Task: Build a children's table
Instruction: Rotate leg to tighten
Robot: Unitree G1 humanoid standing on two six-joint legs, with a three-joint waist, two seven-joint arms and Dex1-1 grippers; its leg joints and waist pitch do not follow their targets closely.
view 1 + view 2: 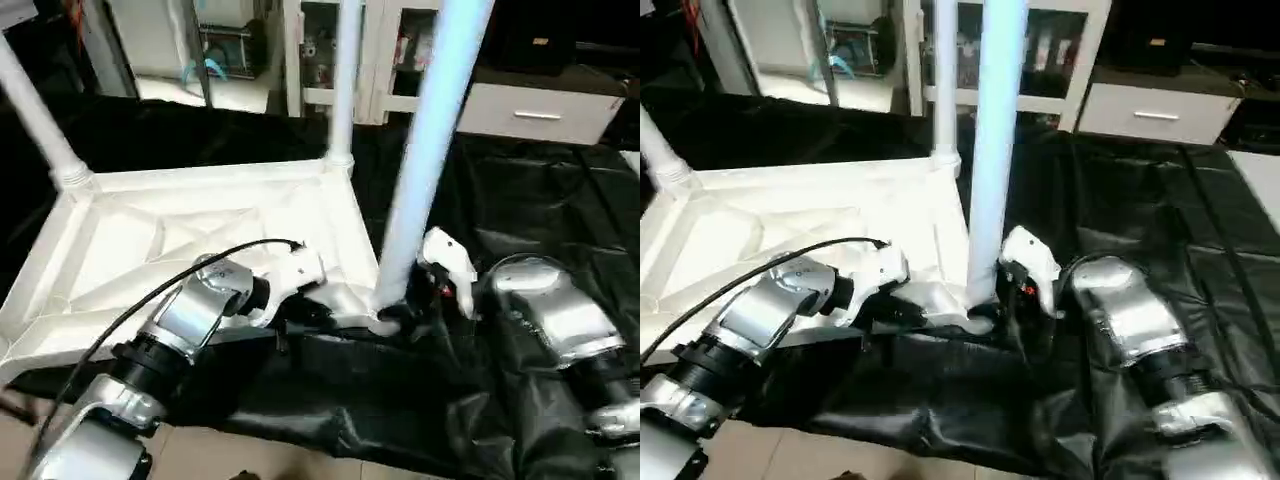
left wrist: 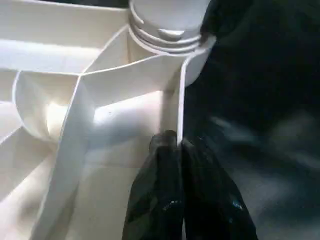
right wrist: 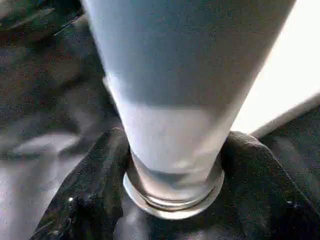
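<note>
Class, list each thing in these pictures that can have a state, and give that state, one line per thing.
Tabletop: upside down, ribbed underside up, on black sheet.
Near corner leg: upright in its corner socket.
Far corner leg: upright in socket.
Left corner leg: in socket, leaning.
Left pincer: shut on the tabletop's edge wall.
Right pincer: fingers either side of the near leg's base.

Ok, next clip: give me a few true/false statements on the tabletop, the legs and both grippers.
1. The white plastic square tabletop lies ribbed side up on black sheeting. True.
2. The left gripper hangs open above the tabletop. False: it pinches the tabletop's edge wall.
3. The right gripper has its fingers around the base of the near long tapered white tube leg. True.
4. That leg lies flat on the sheeting. False: it stands upright in a corner socket.
</note>
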